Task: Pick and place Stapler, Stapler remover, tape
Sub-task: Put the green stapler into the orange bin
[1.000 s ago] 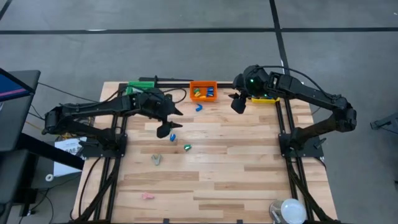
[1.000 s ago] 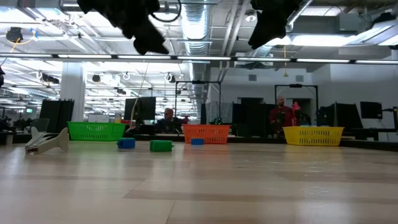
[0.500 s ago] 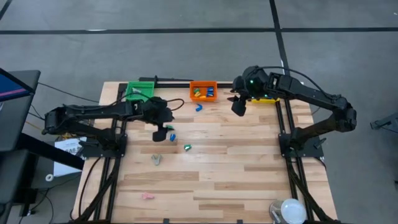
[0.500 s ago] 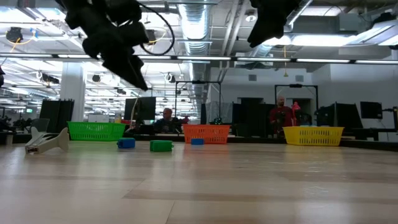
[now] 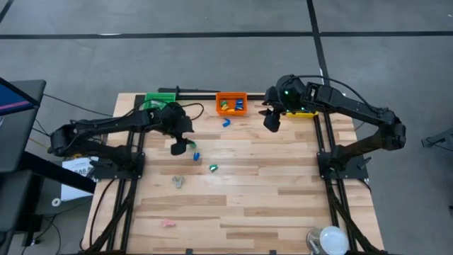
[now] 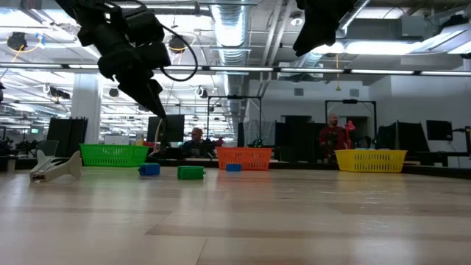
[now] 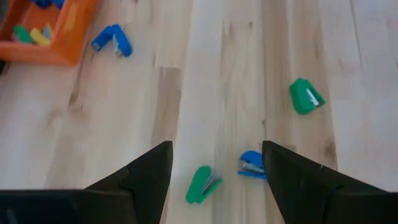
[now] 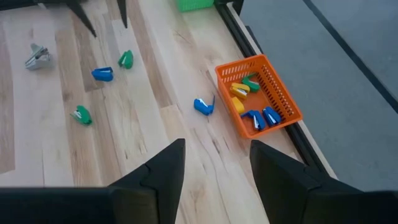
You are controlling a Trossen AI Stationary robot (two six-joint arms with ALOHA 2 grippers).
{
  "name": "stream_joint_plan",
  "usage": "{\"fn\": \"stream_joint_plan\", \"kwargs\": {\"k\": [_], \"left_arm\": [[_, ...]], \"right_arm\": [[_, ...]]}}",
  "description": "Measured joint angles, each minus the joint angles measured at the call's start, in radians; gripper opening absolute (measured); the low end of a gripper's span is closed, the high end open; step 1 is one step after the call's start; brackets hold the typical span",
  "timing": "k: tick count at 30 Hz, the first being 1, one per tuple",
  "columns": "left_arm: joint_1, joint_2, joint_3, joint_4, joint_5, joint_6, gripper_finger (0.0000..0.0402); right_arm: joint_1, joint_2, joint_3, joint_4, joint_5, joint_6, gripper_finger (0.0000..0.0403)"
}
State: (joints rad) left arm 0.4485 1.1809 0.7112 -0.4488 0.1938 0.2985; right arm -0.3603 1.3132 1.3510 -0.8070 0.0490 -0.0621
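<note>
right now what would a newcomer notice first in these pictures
Probably the three bright bins along the table's far edge: green bin, orange bin holding small coloured staplers, yellow bin. Next, the left gripper, jaws open, above the loose green and blue staplers mid-table.

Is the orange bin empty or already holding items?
Holding items. The right wrist view shows yellow, blue and green staplers inside the orange bin; one blue stapler lies outside it on the table.

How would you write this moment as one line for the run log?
left claw: open, above green stapler and blue stapler | right claw: open, empty, waits near orange bin | grasped: nothing
</note>
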Motion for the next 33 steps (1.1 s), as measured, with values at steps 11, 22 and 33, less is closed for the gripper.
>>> {"fn": "stream_joint_plan", "kwargs": {"k": [11, 22, 33], "left_arm": [[0.078, 0.023, -0.001, -0.048, 0.02, 0.056, 0.0221], [0.043, 0.173, -0.001, -0.05, 0.016, 0.271, 0.0215], [0.001, 0.272, -0.001, -0.036, -0.096, 0.458, 0.0196]], "right_arm": [[-0.001, 0.0, 0.0, 0.0, 0.0, 0.0, 0.0172], [-0.001, 0.0, 0.0, 0.0, 0.0, 0.002, 0.0172], [-0.001, 0.0, 0.0, 0.0, 0.0, 0.011, 0.0172]]}}
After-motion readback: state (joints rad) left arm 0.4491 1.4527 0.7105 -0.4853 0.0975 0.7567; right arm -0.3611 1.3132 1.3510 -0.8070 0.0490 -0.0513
